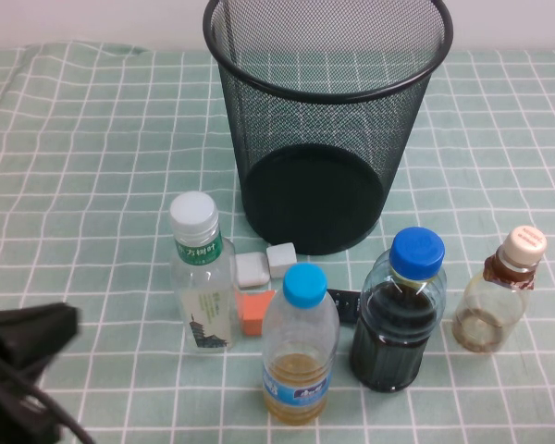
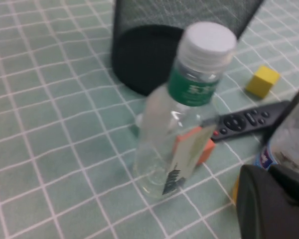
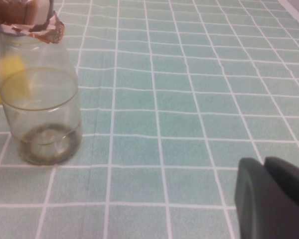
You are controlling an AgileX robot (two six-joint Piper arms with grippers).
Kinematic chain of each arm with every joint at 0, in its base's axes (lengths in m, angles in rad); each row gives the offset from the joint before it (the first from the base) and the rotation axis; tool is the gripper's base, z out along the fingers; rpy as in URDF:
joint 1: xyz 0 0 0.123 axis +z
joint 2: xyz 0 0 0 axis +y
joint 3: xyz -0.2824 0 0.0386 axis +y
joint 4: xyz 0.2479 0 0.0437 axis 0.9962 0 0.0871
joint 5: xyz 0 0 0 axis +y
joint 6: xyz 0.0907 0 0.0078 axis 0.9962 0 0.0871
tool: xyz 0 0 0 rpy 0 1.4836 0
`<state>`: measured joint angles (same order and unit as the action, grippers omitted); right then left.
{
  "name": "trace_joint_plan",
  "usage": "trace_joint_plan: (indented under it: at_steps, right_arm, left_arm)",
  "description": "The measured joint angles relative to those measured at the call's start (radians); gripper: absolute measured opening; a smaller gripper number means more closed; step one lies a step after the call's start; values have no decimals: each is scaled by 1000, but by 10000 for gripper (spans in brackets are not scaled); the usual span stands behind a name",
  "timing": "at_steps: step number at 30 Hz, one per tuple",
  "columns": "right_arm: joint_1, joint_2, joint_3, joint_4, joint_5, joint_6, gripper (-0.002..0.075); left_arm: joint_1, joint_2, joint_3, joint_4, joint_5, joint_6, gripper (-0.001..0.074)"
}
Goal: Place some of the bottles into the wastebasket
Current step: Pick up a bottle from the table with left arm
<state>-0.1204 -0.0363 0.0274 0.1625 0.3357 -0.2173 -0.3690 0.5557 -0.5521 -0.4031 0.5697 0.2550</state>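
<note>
The black wire-mesh wastebasket (image 1: 326, 120) stands at the back middle of the table. In front of it stand several bottles: a white-capped, green-labelled one (image 1: 202, 277), a blue-capped one with amber liquid (image 1: 300, 351), a blue-capped dark one (image 1: 400, 319) and a squat beige-capped one (image 1: 499, 296). My left gripper (image 1: 37, 335) is low at the front left, shut and empty, short of the white-capped bottle (image 2: 182, 114). My right gripper (image 3: 261, 167) is shut and empty, apart from the beige-capped bottle (image 3: 39, 109); it is out of the high view.
Two white cubes (image 1: 265, 265), an orange block (image 1: 255, 313) and a black remote (image 1: 344, 303) lie between the bottles. The left wrist view also shows a yellow cube (image 2: 262, 81) and the remote (image 2: 249, 119). A green checked cloth (image 1: 92, 166) covers the table.
</note>
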Motion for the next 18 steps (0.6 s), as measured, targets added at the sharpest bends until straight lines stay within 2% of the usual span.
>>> trace_joint_plan:
  at_steps: [4, 7, 14, 18]
  right_arm:
    - [0, 0, 0, 0, 0, -2, -7]
    - [0, 0, 0, 0, 0, -2, -7]
    - [0, 0, 0, 0, 0, -2, -7]
    - [0, 0, 0, 0, 0, -2, -7]
  left_arm:
    - [-180, 130, -2, 86, -107, 4, -5]
    - [-254, 217, -2, 105, -241, 4, -4]
    - [-294, 333, 55, 134, -611, 0, -4]
    - [-306, 335, 163, 264, -871, -141, -5]
